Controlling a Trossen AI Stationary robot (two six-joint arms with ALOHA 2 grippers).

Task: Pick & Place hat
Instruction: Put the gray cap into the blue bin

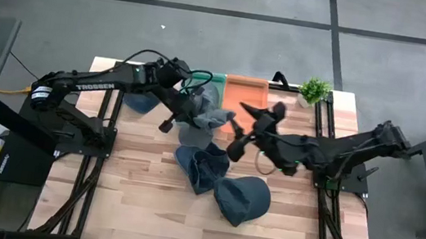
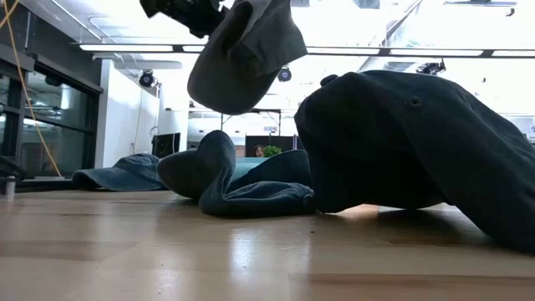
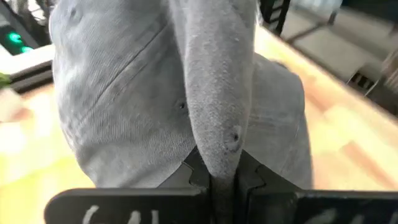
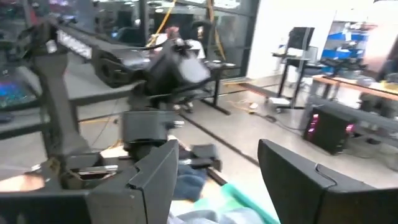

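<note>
A grey cap (image 1: 207, 115) hangs from my left gripper (image 1: 188, 110) above the middle of the table's far half; in the low view the grey cap (image 2: 247, 54) floats clear of the wood under the left gripper (image 2: 180, 10). My right gripper (image 1: 238, 129) is open and stands just right of the cap, touching nothing; the right wrist view looks between its fingers (image 4: 214, 180) at the left arm. Two dark blue caps (image 1: 202, 168) (image 1: 244, 198) lie on the table below them, and a third blue cap (image 1: 141, 102) lies under the left arm. My left gripper (image 3: 217, 177) pinches a raised fold of the grey cap's cloth (image 3: 214, 149) between its two fingers. The crown (image 3: 124, 99) spreads out beyond the fingers. The cap is lifted clear of the table and hangs below the gripper (image 2: 247, 54).
An orange bin (image 1: 245, 95) and a green bin (image 1: 210, 80) sit at the far edge behind the grippers. A small potted plant (image 1: 314, 90) stands at the far right corner. Bare wood lies along the near edge (image 1: 143, 209).
</note>
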